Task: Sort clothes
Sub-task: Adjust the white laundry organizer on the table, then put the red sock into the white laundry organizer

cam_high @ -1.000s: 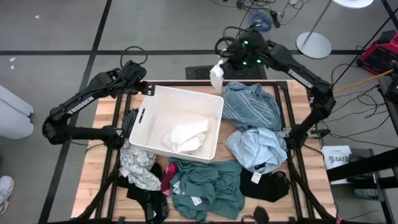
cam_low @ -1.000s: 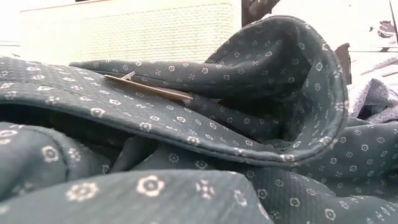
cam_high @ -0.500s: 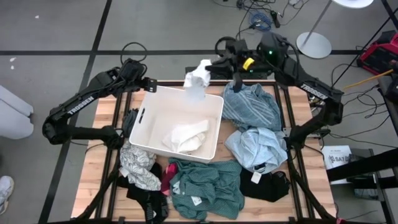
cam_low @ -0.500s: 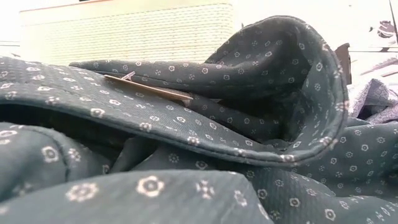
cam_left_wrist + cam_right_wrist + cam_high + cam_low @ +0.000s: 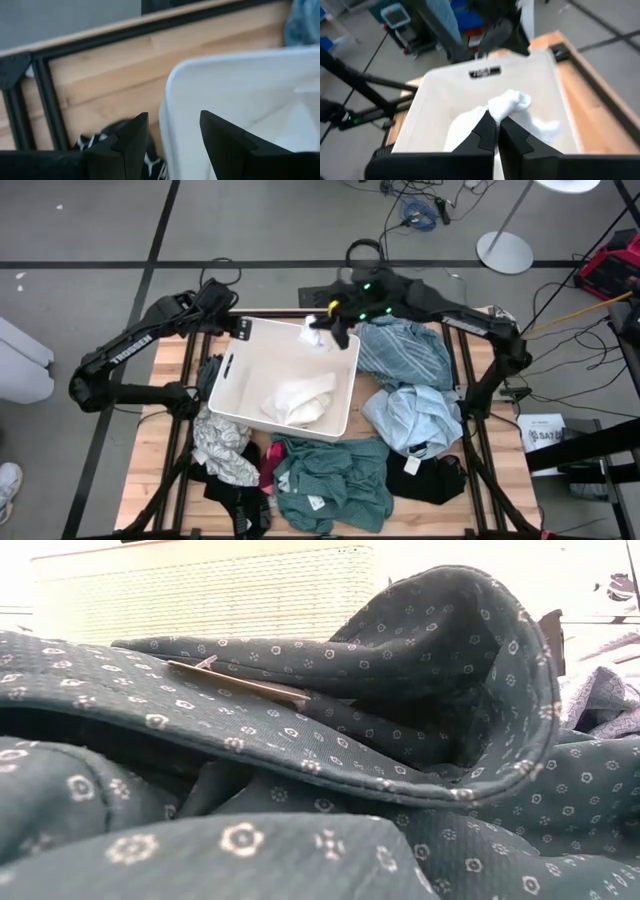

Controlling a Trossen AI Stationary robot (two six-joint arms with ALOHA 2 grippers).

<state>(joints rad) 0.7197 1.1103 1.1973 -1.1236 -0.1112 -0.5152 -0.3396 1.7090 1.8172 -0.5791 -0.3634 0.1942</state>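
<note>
Clothes lie heaped on the tabletop around the white bin. Right end effector hangs over the bin's far rim, clenched on a white garment, presumably for dropping. Left end effector straddles the bin wall, fingers apart, likely steadying.

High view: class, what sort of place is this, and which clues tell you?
Probably a robotics lab: a wooden table on a black frame, cables on grey floor, clothes beside a white bin.
</note>
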